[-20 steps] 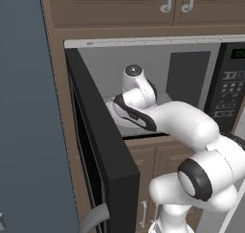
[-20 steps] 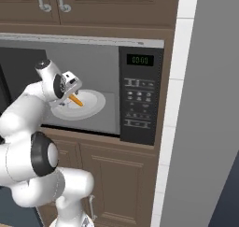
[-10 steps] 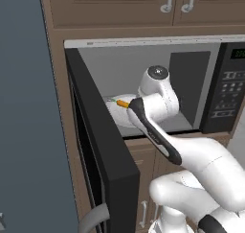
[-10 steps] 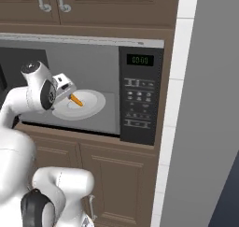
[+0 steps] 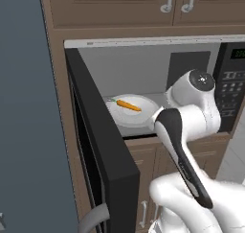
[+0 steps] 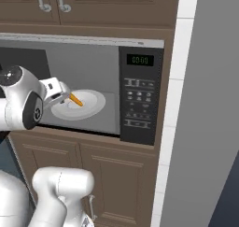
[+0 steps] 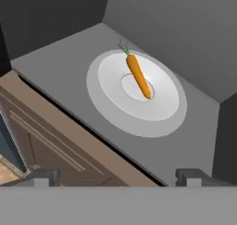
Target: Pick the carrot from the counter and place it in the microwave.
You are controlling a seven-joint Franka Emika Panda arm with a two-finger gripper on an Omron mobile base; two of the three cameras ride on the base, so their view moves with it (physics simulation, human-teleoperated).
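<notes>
The orange carrot (image 7: 138, 75) lies free on the white round plate (image 7: 157, 108) inside the open microwave (image 6: 140, 97), with its green end pointing towards the back. From the base views, the carrot (image 5: 128, 105) (image 6: 75, 100) rests near the plate's middle. My gripper (image 7: 121, 177) is open and empty, held in front of the cavity's mouth and short of the plate. Its dark fingertips (image 7: 44, 175) stand wide apart. In the right base view the gripper (image 6: 59, 91) hangs just left of the carrot. The counter is out of view.
The black microwave door (image 5: 100, 145) stands swung open to the left of the arm. The button panel (image 6: 138, 109) is on the right. Brown wooden cabinets (image 6: 121, 174) run below and above. A grey wall panel (image 5: 28, 107) stands at the far left.
The hand has drawn back from the plate to the cavity's front edge, and the arm has swung across. The carrot stays on the plate. The jaws remain open.
</notes>
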